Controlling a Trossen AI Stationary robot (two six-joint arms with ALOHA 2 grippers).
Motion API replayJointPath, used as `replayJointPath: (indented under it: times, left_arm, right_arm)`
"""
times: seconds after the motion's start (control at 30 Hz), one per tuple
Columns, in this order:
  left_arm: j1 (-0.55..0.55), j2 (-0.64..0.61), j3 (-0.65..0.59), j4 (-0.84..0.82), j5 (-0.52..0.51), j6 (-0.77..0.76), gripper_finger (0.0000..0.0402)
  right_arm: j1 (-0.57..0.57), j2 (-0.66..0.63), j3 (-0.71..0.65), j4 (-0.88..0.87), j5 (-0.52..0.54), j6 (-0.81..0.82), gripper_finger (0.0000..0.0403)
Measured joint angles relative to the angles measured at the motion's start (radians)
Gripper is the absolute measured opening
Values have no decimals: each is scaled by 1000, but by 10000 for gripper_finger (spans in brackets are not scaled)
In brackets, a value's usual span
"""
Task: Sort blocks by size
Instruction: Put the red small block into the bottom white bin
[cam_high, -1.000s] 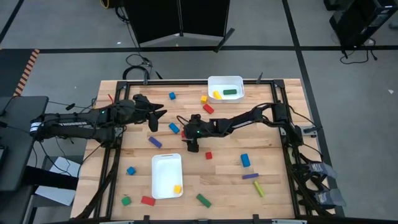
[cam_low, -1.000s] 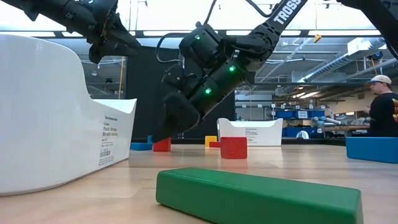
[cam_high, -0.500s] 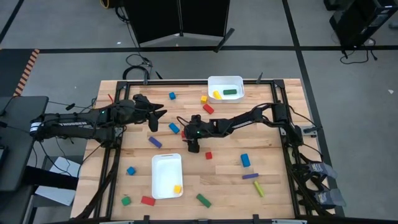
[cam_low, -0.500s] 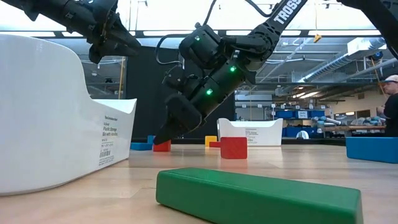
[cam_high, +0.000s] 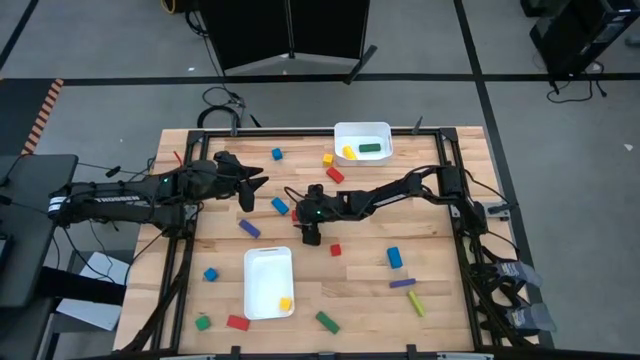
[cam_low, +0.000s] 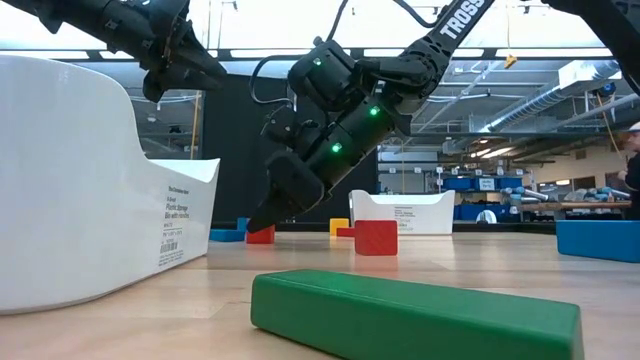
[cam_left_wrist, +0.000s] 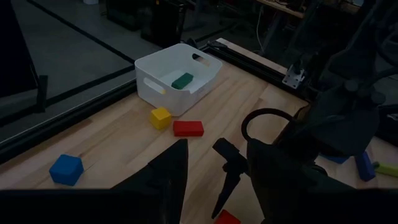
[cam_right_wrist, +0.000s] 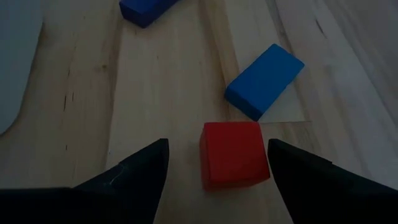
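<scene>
Right wrist view, red cube (cam_right_wrist: 232, 154) between fingers (cam_right_wrist: 140, 171) (seemingly untouched)

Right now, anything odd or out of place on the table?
Nothing damaged or spilled. Blocks lie scattered loose on the table, as expected mid-sort. The right claw is open, straddling a red cube that sits off-centre between its fingers, nearer one of them.

Grey floor (cam_high: 100, 40) around wooden table (cam_high: 440, 250), black tape lines (cam_high: 480, 75) crossing it. Dark cabinet (cam_high: 290, 30) behind table. Low view: workshop with shelves (cam_low: 480, 185), ceiling pipes (cam_low: 540, 100), bright ceiling light.
</scene>
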Motion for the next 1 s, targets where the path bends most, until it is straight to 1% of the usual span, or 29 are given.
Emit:
replayJointPath:
  times: [0.67, 0.83, 1.0]
  left_arm:
    - [0, 0, 0, 0, 0, 1, 172]
    - [0, 0, 0, 0, 0, 2, 172]
    - [0, 0, 0, 0, 0, 2, 172]
  right_arm:
    - [0, 1, -35, 16, 24, -3, 283]
    - [-3, 1, -35, 53, 26, -10, 280]
    - [-9, 1, -35, 53, 26, -11, 280]
